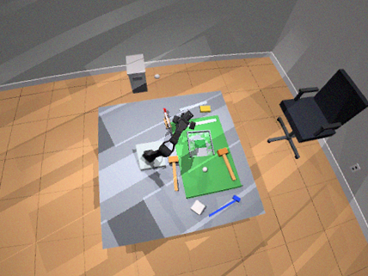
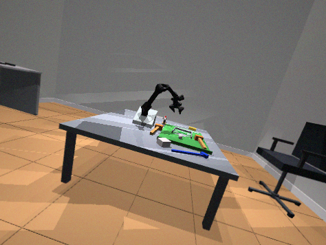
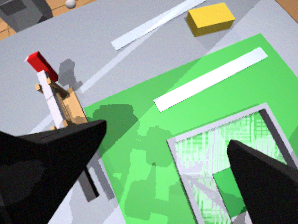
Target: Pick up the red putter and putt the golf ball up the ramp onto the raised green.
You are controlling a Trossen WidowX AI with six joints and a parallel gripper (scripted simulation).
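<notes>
The red putter point(image 1: 164, 113) point(image 2: 165, 119) point(image 3: 48, 85) stands upright in a small wooden stand point(image 3: 70, 106) at the back left of the green mat point(image 1: 211, 181) point(image 2: 187, 142) point(image 3: 150, 125); it has a red top and a white shaft. My gripper point(image 1: 189, 119) point(image 2: 177, 108) point(image 3: 165, 135) is open and empty. It hangs well above the mat's back part, a little to the right of the putter. The white golf ball point(image 1: 205, 169) lies on the mat in front of the raised green point(image 1: 199, 143) point(image 3: 225, 150), which has a grey frame.
Two orange mallets point(image 1: 174, 170) point(image 1: 227, 161) flank the mat. A blue mallet point(image 1: 224, 207) point(image 2: 190, 152) and a white block point(image 1: 197, 207) point(image 2: 164, 142) lie in front. A yellow block point(image 1: 205, 109) point(image 3: 210, 18) and a white strip point(image 3: 210, 80) are at the back. An office chair point(image 1: 318, 111) stands to the right.
</notes>
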